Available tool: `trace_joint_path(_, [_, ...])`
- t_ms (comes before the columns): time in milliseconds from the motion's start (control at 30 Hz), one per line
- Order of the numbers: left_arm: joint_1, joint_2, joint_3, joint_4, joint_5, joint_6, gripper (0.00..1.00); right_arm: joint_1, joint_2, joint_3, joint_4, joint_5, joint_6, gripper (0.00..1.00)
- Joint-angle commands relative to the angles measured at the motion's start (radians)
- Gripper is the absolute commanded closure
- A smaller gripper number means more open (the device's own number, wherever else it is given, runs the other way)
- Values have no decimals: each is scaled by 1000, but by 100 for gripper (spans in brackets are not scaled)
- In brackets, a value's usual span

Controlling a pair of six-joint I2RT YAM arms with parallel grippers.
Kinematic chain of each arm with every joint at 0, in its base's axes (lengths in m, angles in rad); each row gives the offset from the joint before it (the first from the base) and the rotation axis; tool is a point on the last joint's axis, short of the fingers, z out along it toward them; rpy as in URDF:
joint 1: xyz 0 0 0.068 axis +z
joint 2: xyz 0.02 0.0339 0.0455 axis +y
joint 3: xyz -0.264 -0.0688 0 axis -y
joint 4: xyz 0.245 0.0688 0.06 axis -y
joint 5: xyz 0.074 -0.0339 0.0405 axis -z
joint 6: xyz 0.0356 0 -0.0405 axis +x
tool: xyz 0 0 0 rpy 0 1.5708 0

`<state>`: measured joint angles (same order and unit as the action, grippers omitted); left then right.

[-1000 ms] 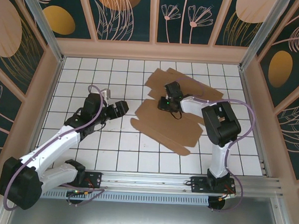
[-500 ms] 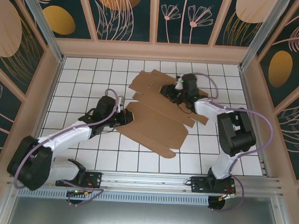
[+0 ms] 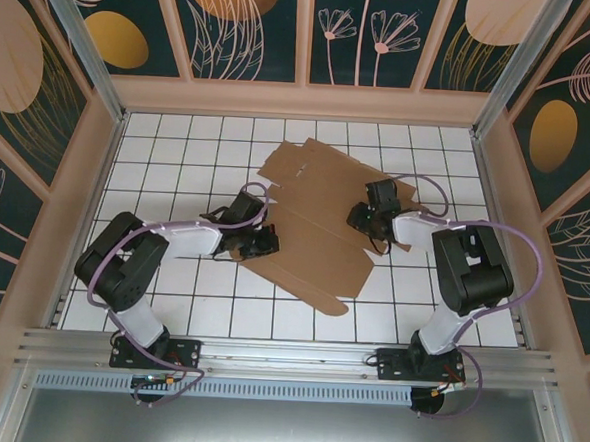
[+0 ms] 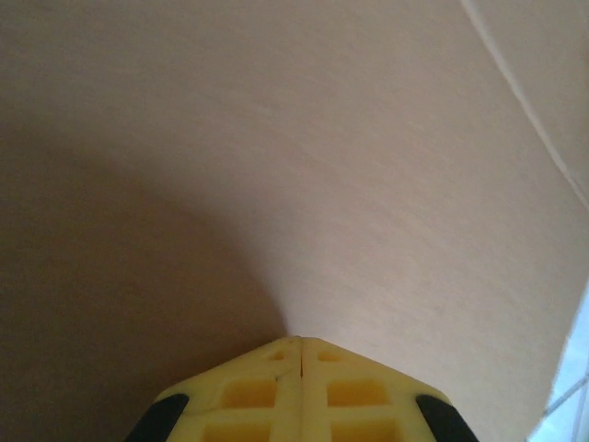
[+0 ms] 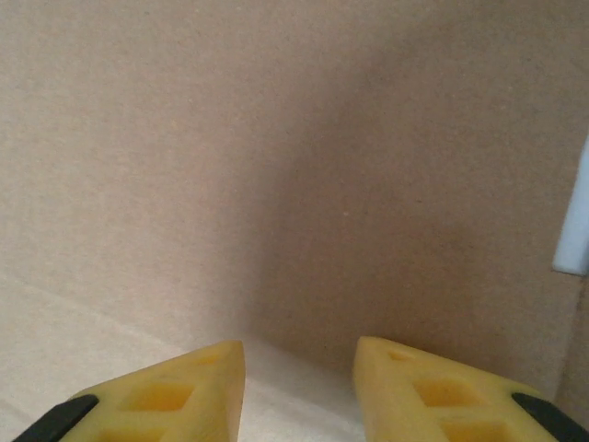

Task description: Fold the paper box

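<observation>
White-and-black arms trail lilac cables (seemingly sleeved), ending in yellow jaws with square cut-outs.

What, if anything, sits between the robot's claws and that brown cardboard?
Nothing visible. The paper box lies right at both: the left gripper, fingers shut, at its left edge; the right gripper, jaws parted, over its right side.

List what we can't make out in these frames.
- Top external: the left gripper, its fingertips hidden under its own wrist; a pinch on the paper box can't be confirmed.
- Left wrist: box flaps and slots, cut off by the frame; cardboard too close.
- Right wrist: contact between right gripper and cardboard, too close to judge.
</observation>
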<state>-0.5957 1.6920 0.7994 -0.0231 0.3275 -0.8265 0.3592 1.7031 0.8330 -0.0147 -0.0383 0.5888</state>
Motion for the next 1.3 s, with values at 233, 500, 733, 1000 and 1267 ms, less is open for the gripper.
trace_joint_path(233, [132, -15, -40, -32, -153, -91, 100, 92, -36, -107, 14, -79, 25, 55])
trace_joint_path(500, [187, 13, -13, -26, -133, -130, 100, 249, -2, -67, 147, -480, 22, 41])
trace_joint_path(733, [243, 40, -28, 34, -78, -220, 100, 216, -146, -39, 42, -245, -46, 31])
trace_joint_path(1000, [282, 76, -3, 6, -114, -196, 100, 12, -250, -124, -70, -24, -14, 22])
trace_joint_path(1267, [311, 83, 108, -62, -115, -149, 100, 0, -268, -236, -17, -121, 47, 14])
